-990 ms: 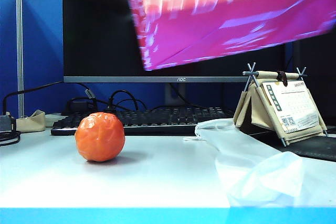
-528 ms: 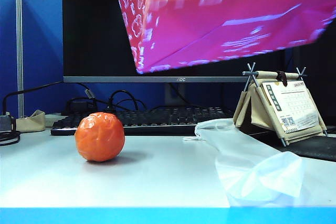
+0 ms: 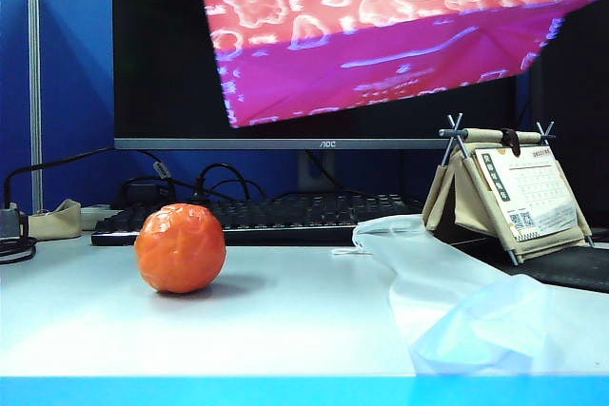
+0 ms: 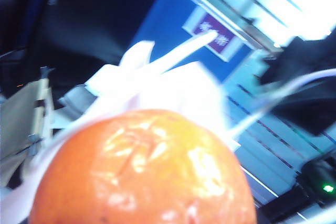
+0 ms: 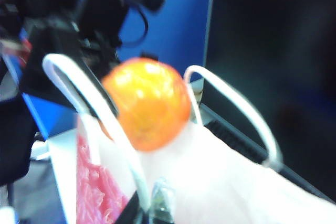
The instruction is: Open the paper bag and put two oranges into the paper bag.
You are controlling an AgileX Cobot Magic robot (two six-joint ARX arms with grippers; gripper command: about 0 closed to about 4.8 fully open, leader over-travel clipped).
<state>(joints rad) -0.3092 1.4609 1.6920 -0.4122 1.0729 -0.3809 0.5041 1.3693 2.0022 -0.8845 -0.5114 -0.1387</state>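
Meanwhile the paper bag (image 3: 381,35), raised off the surface (image 3: 266,320) by the closed right pincer (image 5: 149,208) gripping its rim, had swung leftward, while the left pincer (image 4: 142,203), spread around one orange (image 4: 144,169), neared its mouth; second orange (image 3: 181,247) lay untouched.

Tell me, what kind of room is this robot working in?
Most likely an office desk. A dark computer monitor stands behind a black keyboard, a desk calendar sits at the right, and blue cubicle partitions close off the back.
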